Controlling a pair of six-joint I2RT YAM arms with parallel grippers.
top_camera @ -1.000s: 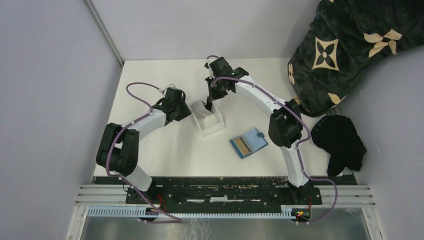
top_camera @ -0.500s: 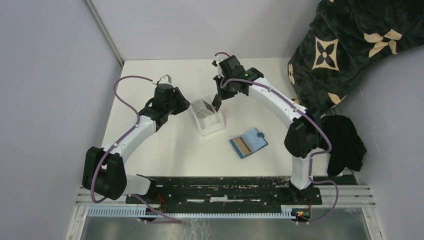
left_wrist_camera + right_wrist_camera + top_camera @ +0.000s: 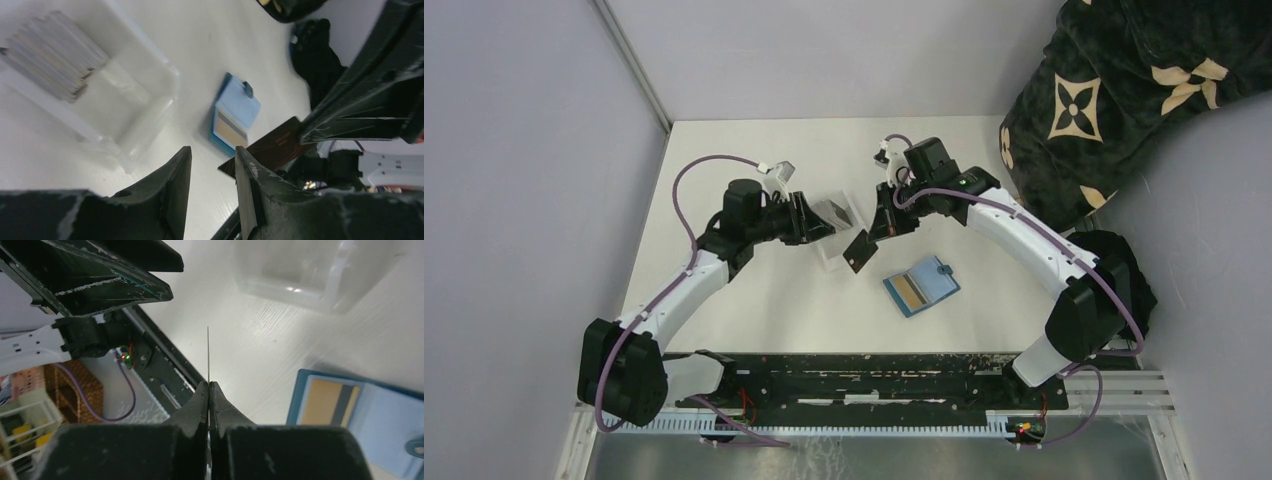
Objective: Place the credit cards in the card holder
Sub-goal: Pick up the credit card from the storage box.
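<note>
The right gripper is pinched tight on one dark card, which stands out past its tips edge-on as a thin line; holding it by one end leaves the free end clear, I judge, to slide into a pocket; just to one side of those tips and lower down, on the table, lies the wallet, spread open with its pockets facing up and a gold card showing in one, so it looks ready for the next; farther ahead of the tips sits the clear tray; the left gripper hovers close beside that tray, jaws parted with nothing between them; the stack of cards leans inside the tray, likely the supply for the following picks.
</note>
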